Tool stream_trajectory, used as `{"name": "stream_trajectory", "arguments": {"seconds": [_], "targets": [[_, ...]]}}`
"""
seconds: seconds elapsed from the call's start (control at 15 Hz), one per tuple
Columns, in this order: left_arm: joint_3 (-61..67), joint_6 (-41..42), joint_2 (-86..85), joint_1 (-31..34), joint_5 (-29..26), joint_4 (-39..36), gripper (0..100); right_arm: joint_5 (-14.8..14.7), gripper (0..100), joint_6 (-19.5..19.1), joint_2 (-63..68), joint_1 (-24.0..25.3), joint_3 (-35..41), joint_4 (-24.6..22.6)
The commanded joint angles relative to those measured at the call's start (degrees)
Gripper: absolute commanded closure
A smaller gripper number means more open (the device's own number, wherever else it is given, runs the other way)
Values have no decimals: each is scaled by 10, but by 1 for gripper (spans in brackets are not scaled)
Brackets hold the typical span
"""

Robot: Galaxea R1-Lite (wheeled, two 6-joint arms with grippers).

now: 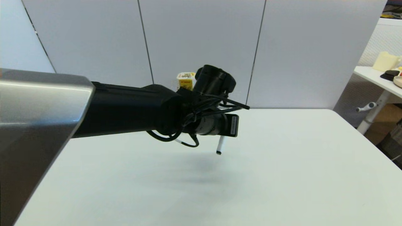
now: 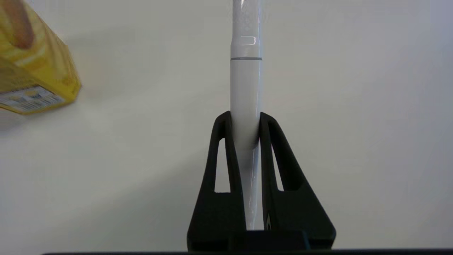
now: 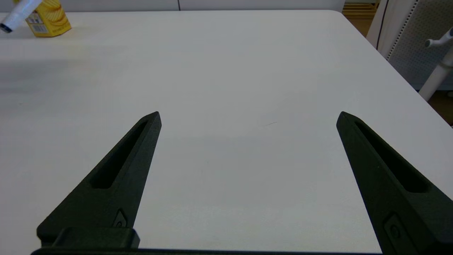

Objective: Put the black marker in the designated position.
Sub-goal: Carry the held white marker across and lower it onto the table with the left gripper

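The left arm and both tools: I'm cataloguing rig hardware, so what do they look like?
The left arm runs from a silver-grey shell into a matte black casing, with loose black cables looped around the wrist and a flat black block bearing a white label. The left tool and right tool each have two long black fingers, tapering to a point, with a slot cut through each.

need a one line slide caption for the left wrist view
Left pincer shut on the black marker, held over the white table, yellow carton off to one side.
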Motion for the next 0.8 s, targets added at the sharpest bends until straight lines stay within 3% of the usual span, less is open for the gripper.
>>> {"name": "stream_trajectory", "arguments": {"seconds": [0.07,0.4,0.6,0.8], "targets": [[-40,-15,39,0,32,-5,100,0,0,0,1,0,0,0],[-81,-55,78,3,39,-25,100,0,0,0,1,0,0,0],[-104,-65,97,8,102,-25,100,0,0,0,1,0,0,0],[-119,-65,112,19,118,-32,100,0,0,0,1,0,0,0]]}}
